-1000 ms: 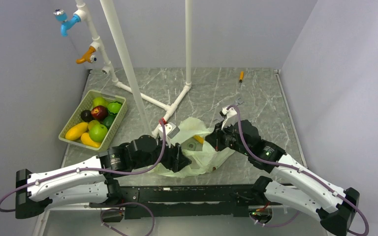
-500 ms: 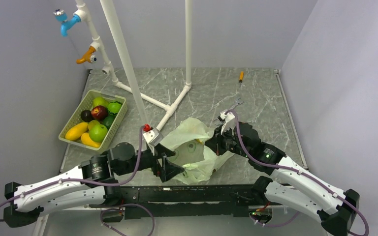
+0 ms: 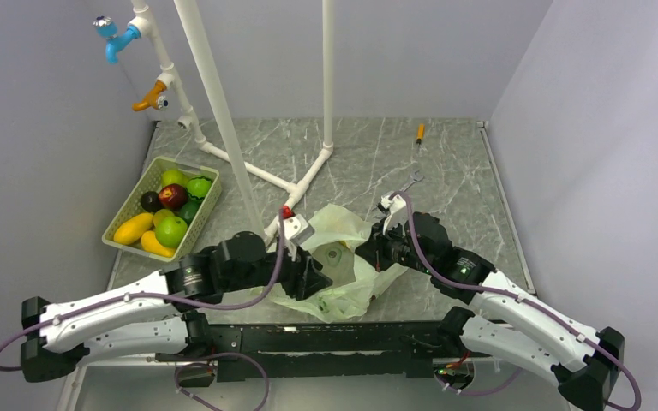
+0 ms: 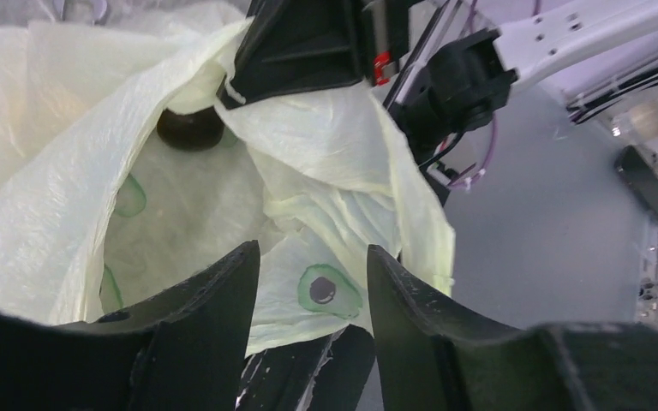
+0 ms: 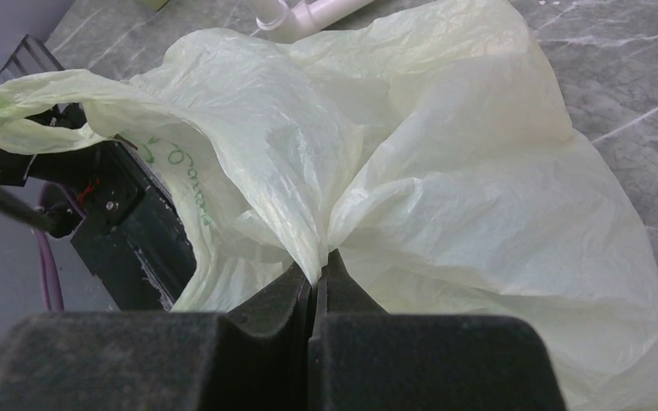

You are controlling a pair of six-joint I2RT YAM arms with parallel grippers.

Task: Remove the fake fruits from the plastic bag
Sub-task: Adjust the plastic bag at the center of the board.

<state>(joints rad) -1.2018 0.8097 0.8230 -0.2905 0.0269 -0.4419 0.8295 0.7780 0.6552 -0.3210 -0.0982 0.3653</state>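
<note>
The pale-green plastic bag [image 3: 340, 257] lies crumpled between my two grippers, its mouth held open toward the left. My right gripper [image 3: 370, 250] is shut on a fold of the plastic bag [image 5: 445, 171], pinching it at the fingertips [image 5: 316, 272]. My left gripper [image 3: 312, 279] is open and empty at the bag's mouth. In the left wrist view the open left gripper [image 4: 313, 250] frames the plastic bag [image 4: 326, 171]. A dark round fruit [image 4: 190, 128] sits deep inside. Other fake fruits [image 3: 171, 229] lie in the slotted basket [image 3: 118, 240] at the left.
A white pipe frame [image 3: 248, 171] stands just behind the bag, one foot close to the left gripper. An orange pen-like item [image 3: 420, 133] lies at the far right of the table. Blue and orange taps [image 3: 124, 38] hang on the white pipe at the left.
The left arm pulled back and left from the bag, then came forward again to the bag's mouth. The right gripper kept its pinch and barely moved; the bag's mouth shifted slightly.
</note>
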